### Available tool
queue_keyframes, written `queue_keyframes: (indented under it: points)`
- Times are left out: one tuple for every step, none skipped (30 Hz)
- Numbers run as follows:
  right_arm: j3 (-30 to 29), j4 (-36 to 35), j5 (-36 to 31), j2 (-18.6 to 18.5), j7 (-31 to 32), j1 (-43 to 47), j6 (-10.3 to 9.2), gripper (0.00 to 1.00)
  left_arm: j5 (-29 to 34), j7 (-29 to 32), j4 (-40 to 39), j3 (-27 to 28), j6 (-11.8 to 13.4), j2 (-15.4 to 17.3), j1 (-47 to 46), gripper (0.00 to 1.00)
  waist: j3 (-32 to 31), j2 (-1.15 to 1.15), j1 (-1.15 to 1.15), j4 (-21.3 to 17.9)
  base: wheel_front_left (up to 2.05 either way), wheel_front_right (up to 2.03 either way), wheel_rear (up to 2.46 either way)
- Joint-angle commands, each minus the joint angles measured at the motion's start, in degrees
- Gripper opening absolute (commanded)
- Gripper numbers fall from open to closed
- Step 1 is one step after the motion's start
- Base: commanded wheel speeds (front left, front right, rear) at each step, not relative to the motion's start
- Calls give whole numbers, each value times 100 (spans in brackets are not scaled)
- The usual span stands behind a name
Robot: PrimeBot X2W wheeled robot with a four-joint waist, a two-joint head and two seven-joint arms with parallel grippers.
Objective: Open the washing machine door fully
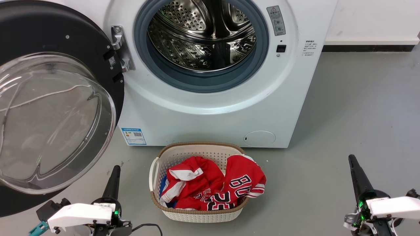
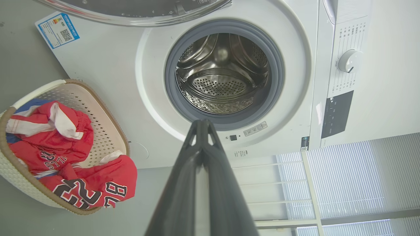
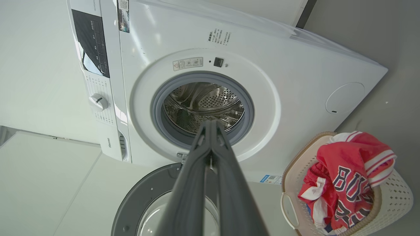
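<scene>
The washing machine is a white front-loader with its steel drum exposed inside a grey rubber ring. Its round black door, with a bulging clear glass bowl, hangs swung wide to the left on a metal hinge. The door's rim crosses the top of the left wrist view, and its lower part shows in the right wrist view. My left gripper is shut and empty at the lower left, just below the door. My right gripper is shut and empty at the lower right, well away from the machine.
A cream laundry basket holding red and white jerseys stands on the grey floor in front of the machine, between my grippers. A white wall with a dark skirting runs behind at the right.
</scene>
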Motion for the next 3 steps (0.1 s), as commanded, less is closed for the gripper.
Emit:
queue_keyframes:
  points:
    - [-19, 2, 138, -16, 34, -139, 0, 0, -127, 29, -3, 27, -27, 25, -147, 0, 2, 0, 0, -2, 0, 0, 0]
    - [-22, 16, 183, -16, 51, -151, 0, 0, -175, 48, 2, 33, -34, 25, -152, 0, 3, 0, 0, -4, 0, 0, 0]
    - [-25, 27, 225, -14, 62, -159, 0, 0, -221, 64, 9, 39, -40, 24, -155, 0, 4, 0, 0, -5, 0, 0, 0]
